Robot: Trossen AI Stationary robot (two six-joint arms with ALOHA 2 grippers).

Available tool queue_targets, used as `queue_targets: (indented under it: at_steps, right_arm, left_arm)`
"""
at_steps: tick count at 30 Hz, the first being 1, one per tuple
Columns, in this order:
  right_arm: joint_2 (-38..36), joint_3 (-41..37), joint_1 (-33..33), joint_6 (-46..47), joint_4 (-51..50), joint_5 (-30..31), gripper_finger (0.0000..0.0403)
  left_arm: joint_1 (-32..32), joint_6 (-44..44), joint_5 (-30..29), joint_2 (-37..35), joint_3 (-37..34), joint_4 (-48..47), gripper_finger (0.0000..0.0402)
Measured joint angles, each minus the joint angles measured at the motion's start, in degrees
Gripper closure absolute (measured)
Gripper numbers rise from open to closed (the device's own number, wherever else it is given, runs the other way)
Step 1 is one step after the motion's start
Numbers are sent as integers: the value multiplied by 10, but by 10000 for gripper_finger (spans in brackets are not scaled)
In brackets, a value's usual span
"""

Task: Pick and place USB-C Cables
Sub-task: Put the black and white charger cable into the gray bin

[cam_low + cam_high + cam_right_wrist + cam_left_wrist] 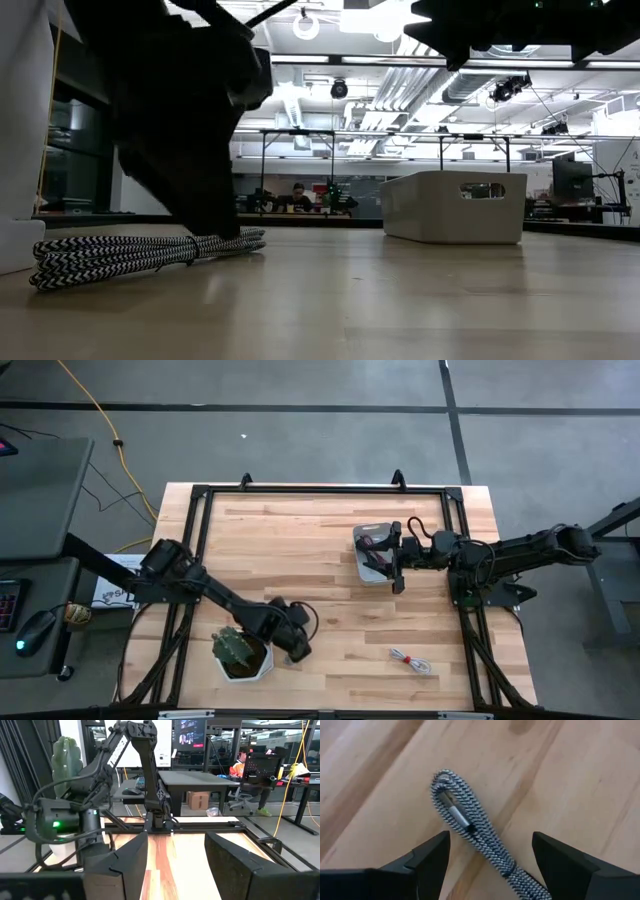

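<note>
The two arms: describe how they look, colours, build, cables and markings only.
Both arms are dark, jointed links. The left arm carries pale lettering along one link, loose black cable loops and a green light at its wrist. The left end effector and right end effector each have two blocky, wedge-shaped black fingers.

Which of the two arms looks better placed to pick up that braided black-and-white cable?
Probably the left. Its gripper hangs open right above the braided black-and-white cable bundle, a finger on either side. The right gripper is across the wooden table, at the pale tray.
</note>
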Motion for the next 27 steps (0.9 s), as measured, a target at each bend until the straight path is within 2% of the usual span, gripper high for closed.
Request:
queue_targets:
  at_steps: [8,22,27]
  right_arm:
    - [0,0,0,0,-2,0,215]
    - [0,0,0,13,-4,0,215]
    - [0,0,0,13,-4,0,215]
  left_arm:
    - [-1,-6,-2,27,2,4,138]
    - [-5,6,-5,31,1,-4,138]
    - [-5,11,-11,31,1,-11,169]
